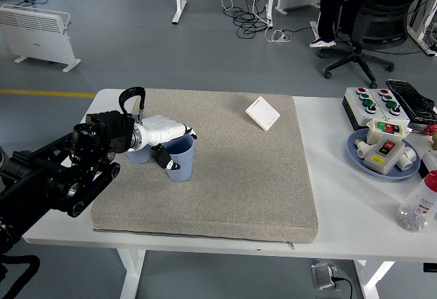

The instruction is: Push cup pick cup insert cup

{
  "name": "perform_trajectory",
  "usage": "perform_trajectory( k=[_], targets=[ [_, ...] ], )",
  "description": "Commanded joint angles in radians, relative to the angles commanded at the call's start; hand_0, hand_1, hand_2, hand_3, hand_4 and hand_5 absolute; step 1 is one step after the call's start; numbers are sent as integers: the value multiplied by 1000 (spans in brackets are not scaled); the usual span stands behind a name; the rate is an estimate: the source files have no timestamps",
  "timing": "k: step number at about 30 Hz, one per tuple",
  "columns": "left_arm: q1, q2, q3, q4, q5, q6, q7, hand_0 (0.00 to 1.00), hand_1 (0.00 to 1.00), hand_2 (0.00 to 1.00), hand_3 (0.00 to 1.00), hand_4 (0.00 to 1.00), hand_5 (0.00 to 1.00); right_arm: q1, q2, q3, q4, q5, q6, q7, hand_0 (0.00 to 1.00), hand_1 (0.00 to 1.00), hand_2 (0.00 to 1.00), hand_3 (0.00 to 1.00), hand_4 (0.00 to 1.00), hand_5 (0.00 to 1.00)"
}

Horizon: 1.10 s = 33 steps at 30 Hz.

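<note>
Blue cup [181, 160]: stands upright on the grey mat [232, 176], towards the mat's left side, mouth open upward.
Second cup [138, 154]: pale blue, just behind and to the left of the first, mostly hidden by the wrist; the two look close, but I cannot tell whether they touch.
Left robot hand [167, 142]: white, reaching in from the left; fingers lie over the blue cup's rim and the thumb comes down its near wall, so it is closed around the upper edge in a pinch.
Right robot hand: not in view.
Handling: probably a light, thin plastic cup, smooth-walled and easy to tip or squash; a firm squeeze could deform the rim.
Where to hold: at the rim, one side inside and one outside, or round the upper wall, keeping it vertical.
Step in hand: likely the pick, before nesting it into the second cup.
Risk: a slip, or knocking the neighbour over.
Counter [341, 203]: white; a white switch plate [263, 113] lies well apart on the mat's far side.
</note>
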State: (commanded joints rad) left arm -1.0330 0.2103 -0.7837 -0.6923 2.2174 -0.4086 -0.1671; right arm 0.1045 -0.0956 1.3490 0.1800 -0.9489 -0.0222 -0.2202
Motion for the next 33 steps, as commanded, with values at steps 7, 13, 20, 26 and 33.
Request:
perform_trajectory(
  k=[7,13,20,26,33],
  targets=[
    [2,9,3,-32,-10,-3,2,482,554,770,557,474,2,2,0,1,0,1,0,0,771,684,713,574,127,494],
    [5,21,-12,-69,-24,-2,2,456,519,651,473,380,2,4,0,3,0,2,0,1,771,684,713,574,127,492],
    [3,43,-30,-134,-50,-30,21,421,461,478,418,376,2,4,-1,8,0,3,0,2,771,683,712,574,128,493],
    [-1,73,-47,-187,-76,-82,59,423,463,474,414,387,2,4,0,10,0,4,-1,3,771,683,712,574,127,491],
    [-25,141,-132,-347,-129,-164,123,437,464,471,411,392,2,3,-1,17,0,4,-1,5,770,683,711,574,127,492]
  ],
)
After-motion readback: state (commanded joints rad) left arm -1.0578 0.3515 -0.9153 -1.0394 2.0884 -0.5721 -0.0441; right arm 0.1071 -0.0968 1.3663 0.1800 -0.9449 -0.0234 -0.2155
